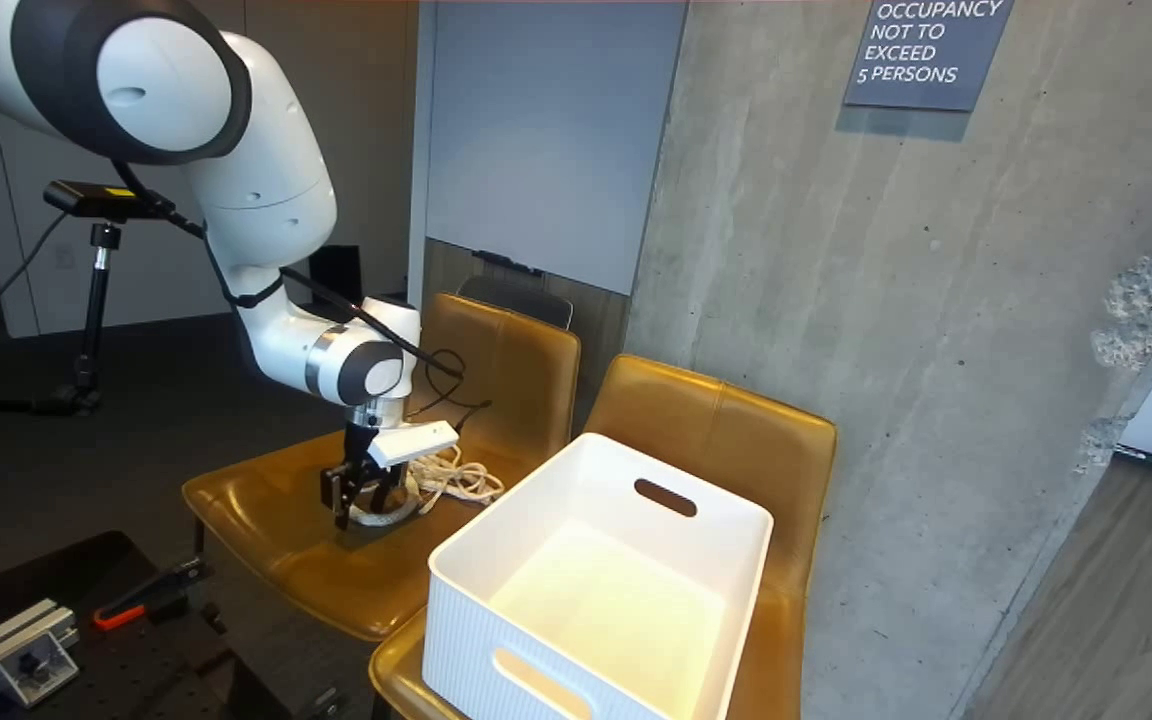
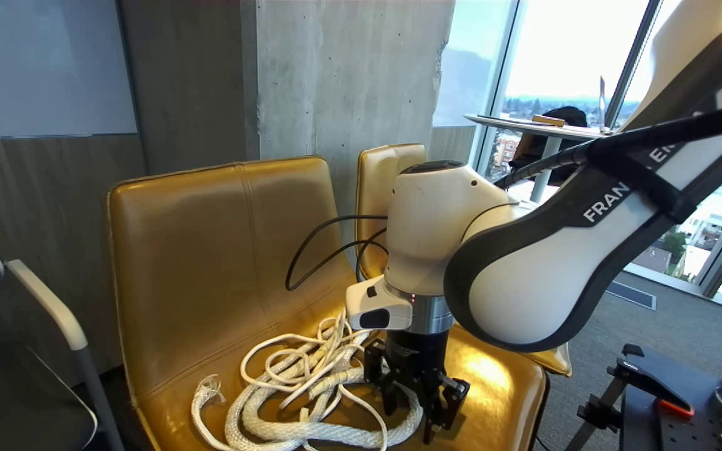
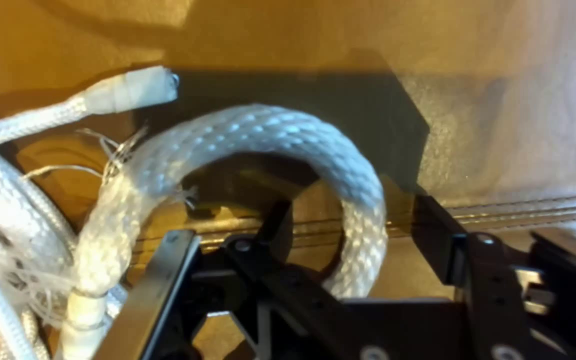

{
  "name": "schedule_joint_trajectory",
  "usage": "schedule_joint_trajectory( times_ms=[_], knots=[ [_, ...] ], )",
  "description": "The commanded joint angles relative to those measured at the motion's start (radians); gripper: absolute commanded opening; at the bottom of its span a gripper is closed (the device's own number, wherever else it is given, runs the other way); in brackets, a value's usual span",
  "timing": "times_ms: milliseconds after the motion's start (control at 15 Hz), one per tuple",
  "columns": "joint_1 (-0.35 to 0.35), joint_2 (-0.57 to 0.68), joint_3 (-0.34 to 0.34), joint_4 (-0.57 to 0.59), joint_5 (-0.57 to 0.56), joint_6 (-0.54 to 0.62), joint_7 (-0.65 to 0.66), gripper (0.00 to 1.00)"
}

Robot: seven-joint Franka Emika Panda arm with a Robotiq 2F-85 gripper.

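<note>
The gripper (image 3: 353, 215) was seen spread astride the braided white rope (image 3: 253, 129), nothing gripped; before closing, the rope needed to be well centred.

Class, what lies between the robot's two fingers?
In the wrist view, a curved stretch of white rope lies between the fingers, with gaps on either side.

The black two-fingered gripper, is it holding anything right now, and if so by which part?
Nothing is held: the black gripper stands open astride a thick, curved white braided rope, with a gap showing on each side.
</note>
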Motion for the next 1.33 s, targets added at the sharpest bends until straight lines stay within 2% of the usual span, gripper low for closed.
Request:
schedule_joint_trajectory(
  times_ms=[0, 267, 333, 733, 1000, 1267],
  knots=[
    [0.011, 0.037, -0.010, 0.065, -0.029, -0.035, 0.020, 0.35],
    [0.014, 0.039, -0.022, 0.076, -0.041, -0.047, 0.021, 0.05],
    [0.013, 0.033, -0.025, 0.080, -0.042, -0.057, 0.022, 0.01],
    [-0.020, -0.073, -0.054, 0.110, -0.030, -0.158, 0.041, 0.04],
    [-0.058, -0.221, -0.076, 0.122, -0.013, -0.240, 0.073, 0.04],
    [-0.094, -0.333, -0.101, 0.210, -0.004, -0.334, 0.078, 0.04]
  ],
)
